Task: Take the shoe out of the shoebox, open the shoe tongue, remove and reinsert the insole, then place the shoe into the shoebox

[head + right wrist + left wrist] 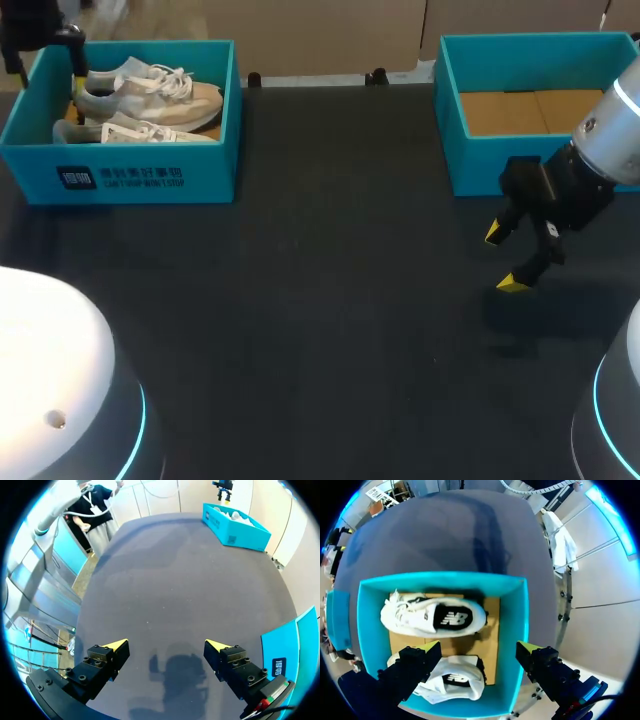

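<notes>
Teal cardboard forms the shoebox (150, 180), which sits at the far left corner of the counter (330, 300). Both shoes are inside it, side by side on their soles. Neither has been lifted, so the first step of the task looks not yet done.

The left gripper (479, 646) hangs over the left end of the box with its fingers spread wide and nothing between them. In the left wrist view, one shoe (452, 682) lies below the fingers with its opening turned up toward the camera. The second shoe (432, 617) lies just ahead, against the box's other long wall. From that position a straight descent would bring the fingers down either side of the box's left end wall. The walls leave little room to approach from the side.

The right gripper (503, 258) hovers low over bare counter near the right edge. It is just in front of a second teal box (450, 150) at the far right corner, which shows only a cardboard floor. Its fingers are likewise spread and hold nothing, and the right wrist view shows only dark counter between them. It is probably parked there to keep the middle of the counter open for working on the tongue and insole, while staying close enough to help.
</notes>
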